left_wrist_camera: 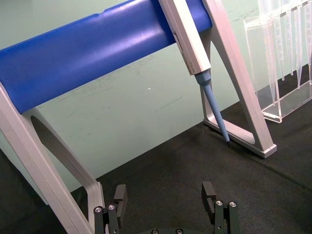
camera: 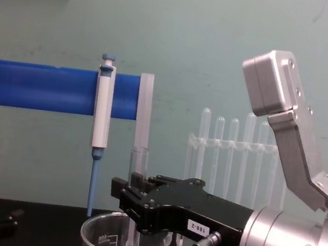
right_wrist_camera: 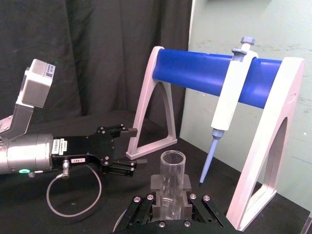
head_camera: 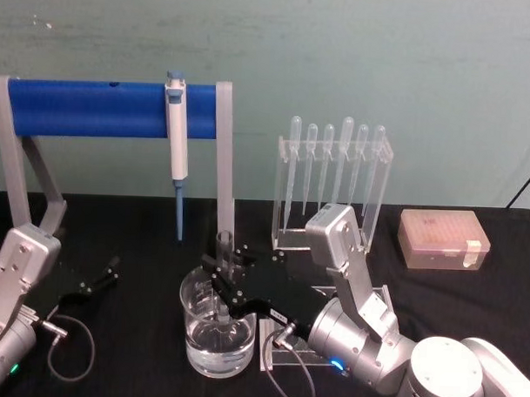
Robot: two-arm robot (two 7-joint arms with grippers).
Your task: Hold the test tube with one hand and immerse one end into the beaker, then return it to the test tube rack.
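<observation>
- Right gripper (head_camera: 225, 282) clamps the test tube (head_camera: 224, 246) upright inside the beaker (head_camera: 185, 293); lower straight, keeping off its wall.
- Left gripper (head_camera: 99, 277) rests spread, idle.

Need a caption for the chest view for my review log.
Right gripper holds the test tube upright, its lower end inside the beaker; left gripper parked open at left.

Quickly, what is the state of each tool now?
Left tool: open, holding nothing.
Right tool: closed on the test tube, above the beaker.
</observation>
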